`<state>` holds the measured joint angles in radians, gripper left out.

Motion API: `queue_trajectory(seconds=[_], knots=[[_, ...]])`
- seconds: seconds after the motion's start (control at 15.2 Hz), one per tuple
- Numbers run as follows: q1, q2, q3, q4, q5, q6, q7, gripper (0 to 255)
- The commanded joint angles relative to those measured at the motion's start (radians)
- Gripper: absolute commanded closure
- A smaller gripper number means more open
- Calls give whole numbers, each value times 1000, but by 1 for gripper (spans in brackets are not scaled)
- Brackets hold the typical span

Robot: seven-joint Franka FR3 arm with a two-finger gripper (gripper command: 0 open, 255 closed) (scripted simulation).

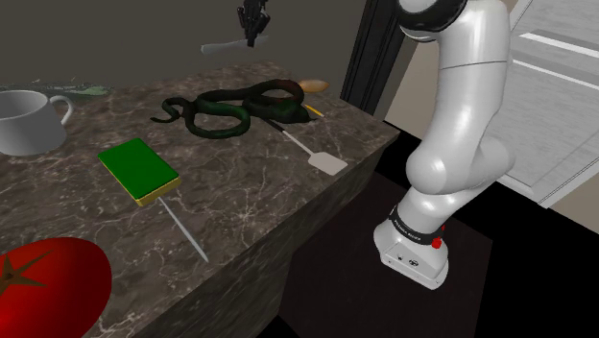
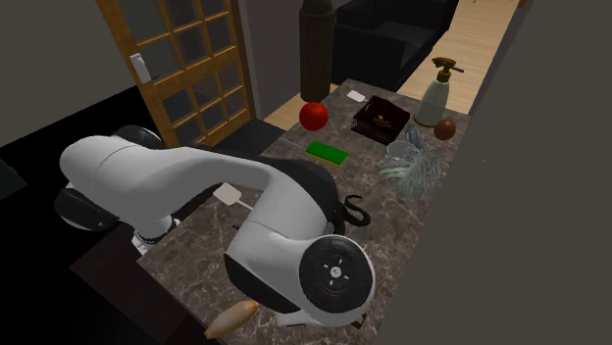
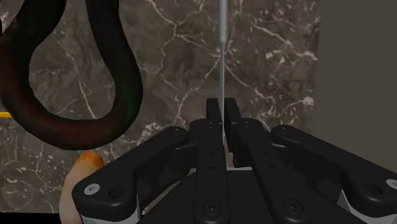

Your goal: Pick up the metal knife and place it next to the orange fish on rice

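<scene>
The gripper (image 3: 222,111) is clamped on the knife (image 3: 222,51) above the counter (image 1: 250,182) — blade running straight out from the jaws — while the orange fish on rice (image 1: 312,85) lies at five o'clock of it in the shoulder view.

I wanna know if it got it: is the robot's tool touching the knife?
Touching. The wrist view shows the tool with its black fingers clasping the thin grey knife between them, with no gap.

White arm (image 1: 461,115) arches high, its pincer (image 1: 251,38) aloft — clamped on the knife (image 1: 223,46).
</scene>
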<state>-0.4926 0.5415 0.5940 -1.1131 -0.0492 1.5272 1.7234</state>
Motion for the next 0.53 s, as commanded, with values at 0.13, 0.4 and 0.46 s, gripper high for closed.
queue_trajectory(seconds=[0.13, 0.4, 0.46], knots=[[28, 147, -36, 256, -54, -121, -58, 255], [18, 168, -44, 250, -60, -99, -78, 255], [10, 159, -43, 220, -57, -78, -80, 255]])
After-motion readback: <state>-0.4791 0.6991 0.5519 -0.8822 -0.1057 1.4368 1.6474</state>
